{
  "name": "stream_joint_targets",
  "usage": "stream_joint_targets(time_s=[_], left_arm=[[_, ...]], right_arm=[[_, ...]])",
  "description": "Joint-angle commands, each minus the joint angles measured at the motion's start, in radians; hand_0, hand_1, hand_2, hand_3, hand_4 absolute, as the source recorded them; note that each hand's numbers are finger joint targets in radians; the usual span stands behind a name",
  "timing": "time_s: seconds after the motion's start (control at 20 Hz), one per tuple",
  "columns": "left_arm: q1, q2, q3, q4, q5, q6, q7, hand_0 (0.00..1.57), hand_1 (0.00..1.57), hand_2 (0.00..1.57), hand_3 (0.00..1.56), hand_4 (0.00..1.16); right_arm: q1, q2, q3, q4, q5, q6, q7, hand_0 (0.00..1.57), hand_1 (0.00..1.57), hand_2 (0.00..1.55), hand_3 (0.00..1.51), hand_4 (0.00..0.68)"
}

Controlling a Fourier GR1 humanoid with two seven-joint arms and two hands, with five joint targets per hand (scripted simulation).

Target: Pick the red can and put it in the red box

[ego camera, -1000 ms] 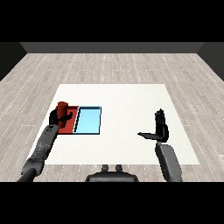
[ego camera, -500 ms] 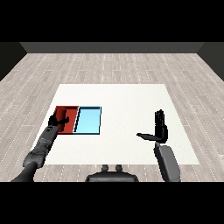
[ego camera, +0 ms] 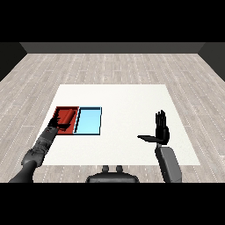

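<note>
1. The red tray (ego camera: 70, 113) lies on the white table (ego camera: 127, 101), and I use it as the landmark. The light blue tray (ego camera: 89, 121) touches its right side.
2. The left hand (ego camera: 58, 123) is over the near left part of the red tray. Its dark fingers hang over the tray floor, but I cannot tell if they are curled or straight.
3. The red can shows as a separate thing. The tray floor is the same red, but I can see the can lie inside the tray, beside the left hand.
4. The right hand (ego camera: 161, 130) is well apart from the red tray, far to the right of both trays. It stands upright with straight fingers and the thumb out to the side, and it holds nothing.
5. The step in hand seems to be the end of the placing. To do it well, the left hand should let the can go only when the can is fully inside the red tray rim. Then it should lift straight up, so the fingers do not pull the can over the edge toward the blue tray.
6. The right hand should keep away from the trays.
</note>
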Motion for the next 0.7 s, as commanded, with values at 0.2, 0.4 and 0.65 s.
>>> stream_joint_targets(time_s=[0.2,0.4,0.65], left_arm=[[0.006,-0.006,0.079,-0.028,0.072,0.057,-0.008,0.00,0.00,0.00,0.00,0.00],[0.023,-0.002,0.248,-0.176,0.240,0.082,-0.267,0.00,0.00,0.00,0.00,0.00],[0.034,-0.087,0.348,-0.383,0.365,-0.032,-0.570,0.00,0.00,0.00,0.00,0.00]], right_arm=[[0.024,0.033,0.007,0.019,0.016,0.010,-0.065,0.00,0.00,0.00,0.00,0.000],[0.037,-0.013,-0.020,-0.010,-0.031,0.065,-0.042,0.00,0.00,0.00,0.00,0.000],[0.038,-0.007,-0.001,-0.028,-0.030,0.073,-0.030,0.00,0.00,0.00,0.00,0.000]])
